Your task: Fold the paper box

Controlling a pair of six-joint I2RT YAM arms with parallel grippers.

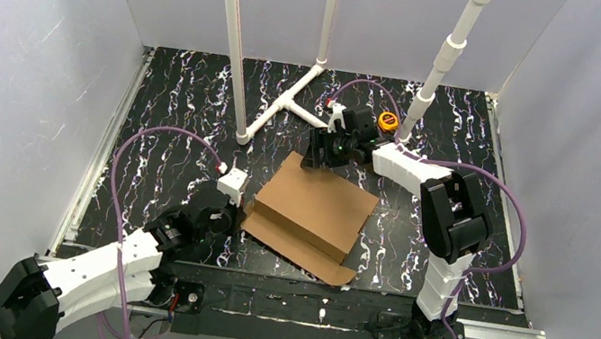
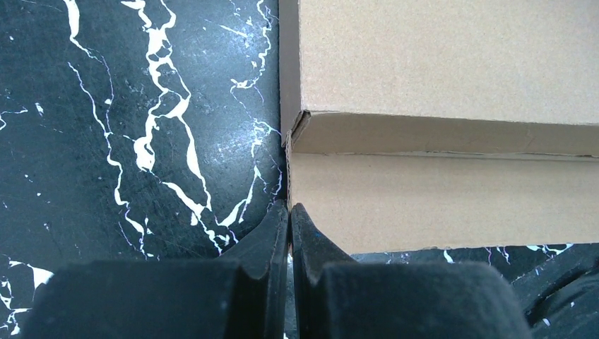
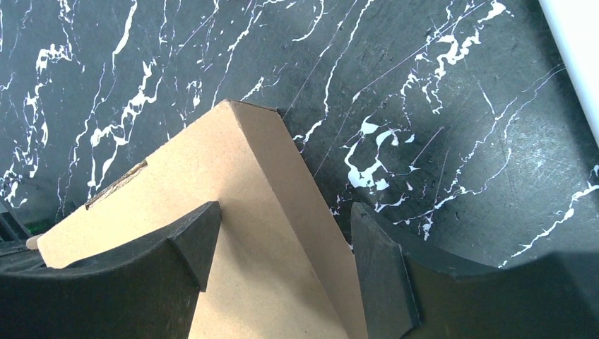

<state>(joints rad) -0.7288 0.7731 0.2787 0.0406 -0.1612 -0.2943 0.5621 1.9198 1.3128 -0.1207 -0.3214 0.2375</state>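
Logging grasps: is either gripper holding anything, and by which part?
Nothing is held: the left gripper is shut, empty, beside a flap corner of the box; the right gripper is open astride its far corner.

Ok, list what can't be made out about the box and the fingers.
- Top view: left gripper fingers hidden under their own wrist; left wrist view leaves unclear whether the shut tips touch the paper box.
- Right wrist view: box cut off by the bottom edge; unclear whether the open right gripper touches it.
- All views: box interior, under its top panel.
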